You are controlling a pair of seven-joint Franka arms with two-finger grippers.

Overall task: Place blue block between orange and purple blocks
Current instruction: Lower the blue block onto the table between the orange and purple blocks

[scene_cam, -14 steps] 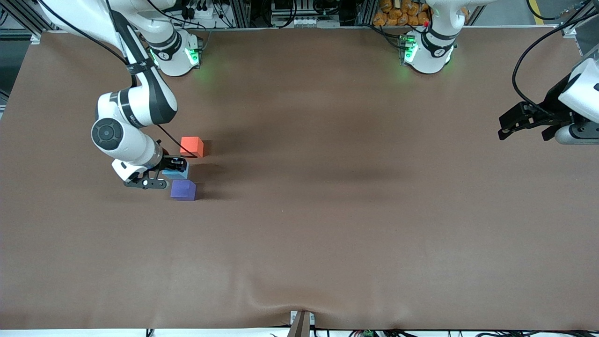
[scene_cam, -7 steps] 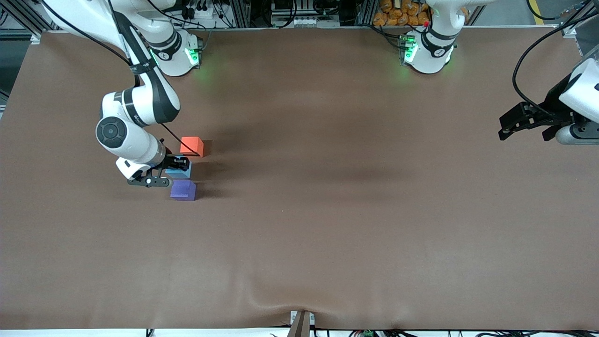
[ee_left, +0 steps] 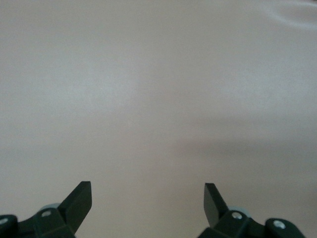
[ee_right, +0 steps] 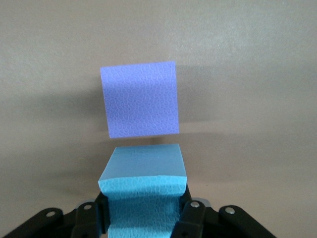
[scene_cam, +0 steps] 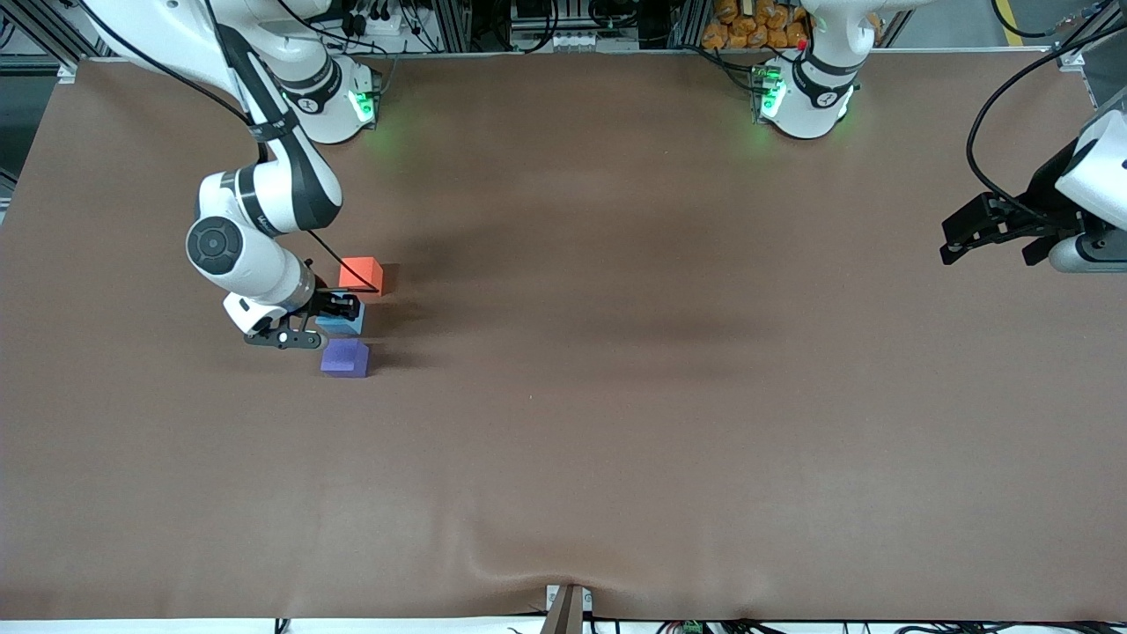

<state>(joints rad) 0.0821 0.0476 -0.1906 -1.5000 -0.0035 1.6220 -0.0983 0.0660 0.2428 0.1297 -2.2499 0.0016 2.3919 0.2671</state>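
Blue and soft-looking, the blue block [scene_cam: 344,322] is sitting squeezed in the right pincer [scene_cam: 339,310], whose two fingers are pressing tight on its sides. It is hanging low over the gap between the other two cubes. The orange block [scene_cam: 361,275] is lying on the brown surface [scene_cam: 616,396] farther from the front camera, and the purple block [scene_cam: 345,358] is lying nearer to it. In the right wrist view the blue block [ee_right: 143,191] is showing just beside the purple block [ee_right: 139,106], with a thin line of surface between them, so they are not touching. The blue block is not resting on the surface but floating a little above it.

I think the placing step is going on, and it is nearly done. The next move is calling for the block to be set flat in the gap, then for the fingers to be letting go gently so neither neighbour is getting bumped.

The left pincer [scene_cam: 984,238] is waiting wide open and holding nothing, over the left arm's end of the surface, well apart from the blocks
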